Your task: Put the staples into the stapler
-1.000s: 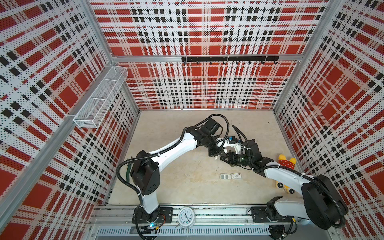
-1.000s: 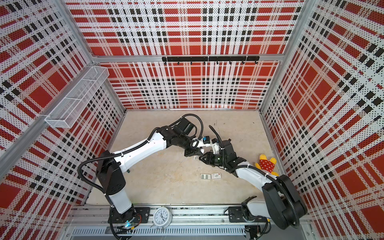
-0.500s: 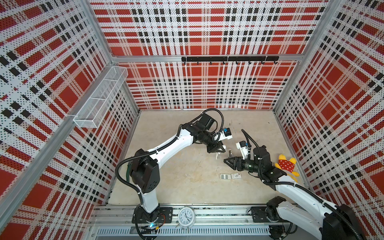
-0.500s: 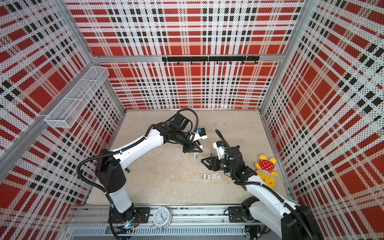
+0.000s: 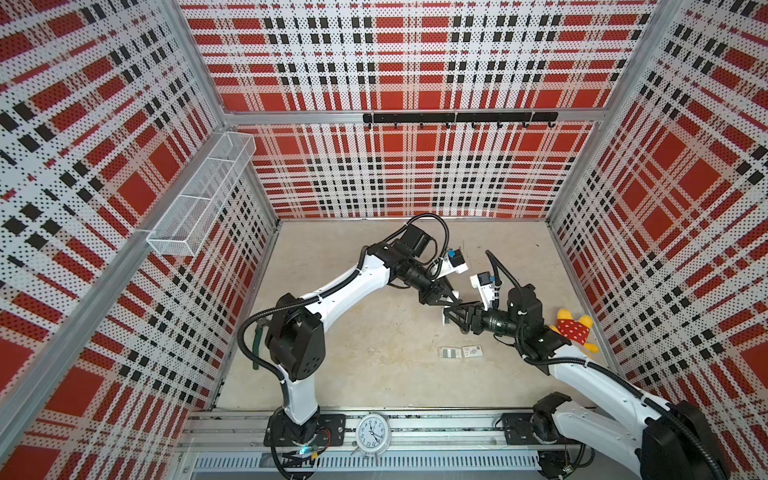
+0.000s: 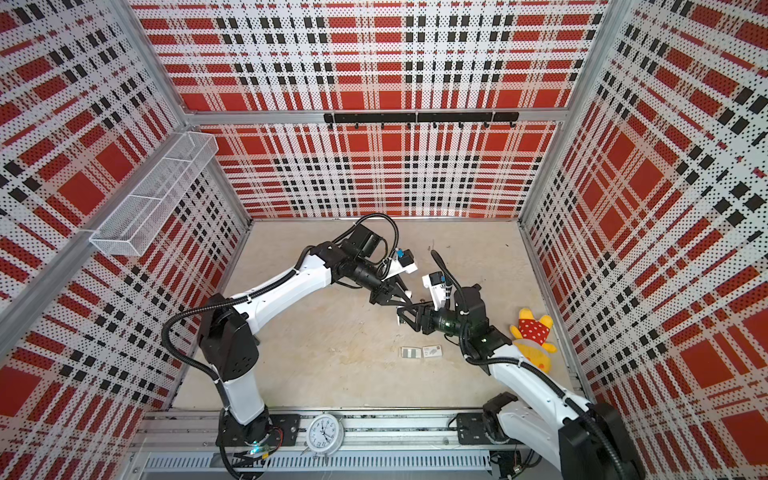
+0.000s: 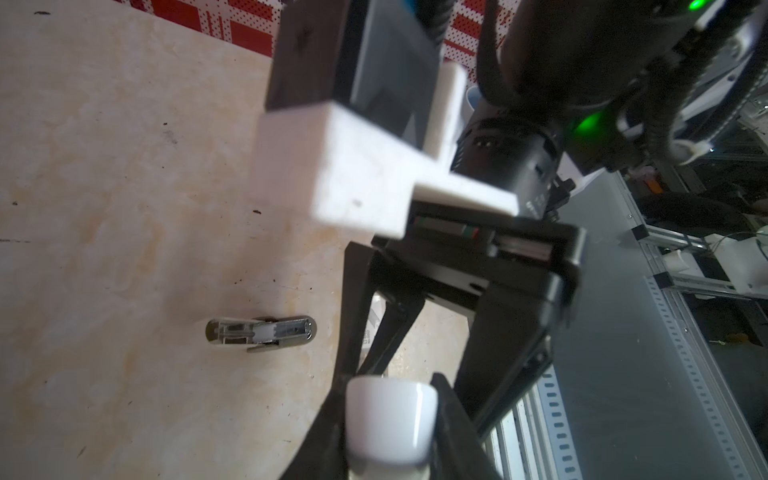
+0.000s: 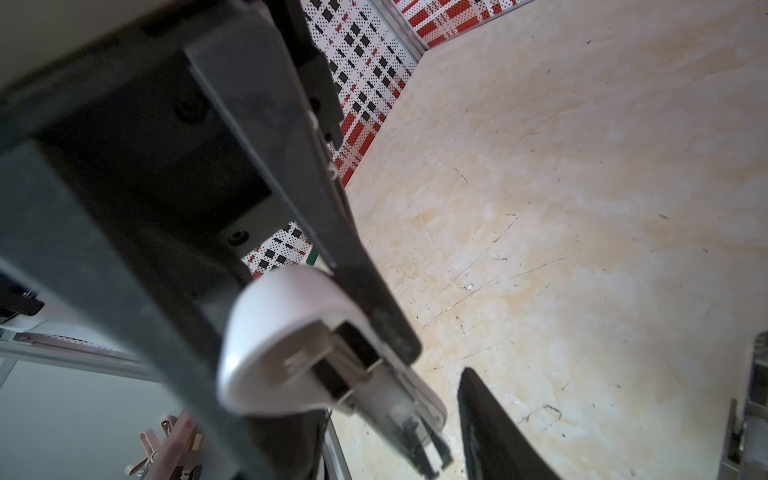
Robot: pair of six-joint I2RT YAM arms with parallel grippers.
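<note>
Setting: beige floor (image 5: 332,332) inside a booth with red, black and white plaid walls, seen from above in both top views.
Left gripper (image 5: 449,297): over the middle of the floor at the end of a long white arm, fingers pinched on the rounded white end of the stapler (image 7: 390,415), plain in the left wrist view.
Stapler: held up off the floor between the two grippers. White cover, with a metal channel and a dark slot showing along one side in the right wrist view (image 8: 286,328).
Right gripper (image 5: 449,318): just in front of the left one and pointing toward it, fingers spread to either side of the stapler's far part. Bare floor visible between one finger (image 8: 490,419) and the stapler, so no pinch there.
Staples (image 5: 451,353): grey strips lying in a small white tray (image 5: 441,352) on the floor, nearer the front rail than both grippers, apart from the stapler, touched by neither gripper.
Printed sleeve (image 5: 472,351): white, flat on the floor just beside the tray, on its right in both top views.
Loose piece (image 7: 259,332): small grey and metal oblong lying flat on the floor in the left wrist view. Cannot tell what it is.
Soft toy (image 5: 575,330): yellow, in a red dress with white dots, on the floor by the right wall, beside the right arm.
Clock (image 5: 372,432): white alarm clock on the front rail, between the two arm bases.
Wire basket (image 5: 199,199): white mesh, fixed to the left wall.
Hook rail (image 5: 459,117): black, across the back wall.
</note>
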